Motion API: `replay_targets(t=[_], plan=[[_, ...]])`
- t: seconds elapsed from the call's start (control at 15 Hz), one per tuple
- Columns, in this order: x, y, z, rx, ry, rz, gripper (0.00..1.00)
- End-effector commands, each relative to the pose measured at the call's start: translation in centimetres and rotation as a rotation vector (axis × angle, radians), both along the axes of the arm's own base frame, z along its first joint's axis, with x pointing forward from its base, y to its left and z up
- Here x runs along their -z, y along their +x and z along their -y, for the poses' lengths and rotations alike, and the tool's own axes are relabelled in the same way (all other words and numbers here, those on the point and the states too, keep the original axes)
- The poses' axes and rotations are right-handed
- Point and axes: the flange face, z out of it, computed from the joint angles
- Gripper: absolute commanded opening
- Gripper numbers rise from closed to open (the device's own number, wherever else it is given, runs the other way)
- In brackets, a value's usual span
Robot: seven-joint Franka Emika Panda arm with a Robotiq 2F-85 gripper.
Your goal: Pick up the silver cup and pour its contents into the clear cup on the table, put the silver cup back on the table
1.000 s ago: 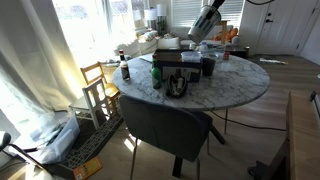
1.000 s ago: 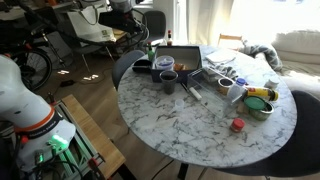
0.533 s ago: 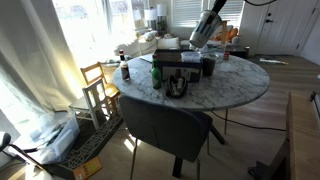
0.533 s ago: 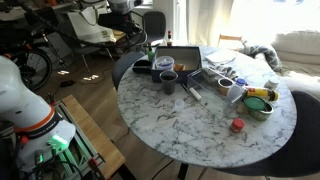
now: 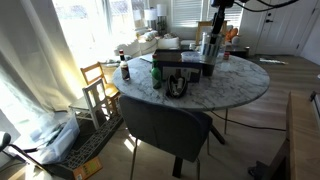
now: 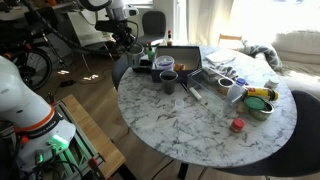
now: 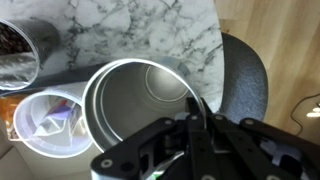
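Two steps look done (lift, pour): the silver cup shows a bare interior, and the clear cup nearby holds brown matter. My fingers pinch the silver cup's rim, cup upright near the worktop edge; contact w/ worktop not discernible. Left: set down, release. Vs. 0.5 s ago: arm was tilted, now approx. vertical.

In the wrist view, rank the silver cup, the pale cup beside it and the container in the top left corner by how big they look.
1. silver cup, clearly largest, though it is also nearest the camera.
2 and 3. pale cup and container look alike; both are partly hidden or cut off, so unranked.
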Motion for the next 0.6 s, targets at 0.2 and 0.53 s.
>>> replay_targets(t=[0.2, 0.53], plan=[[4.8, 1.4, -2.3, 0.066, -0.193, -0.059, 0.01], [7.8, 2.8, -3.5, 0.064, -0.266, -0.053, 0.01]])
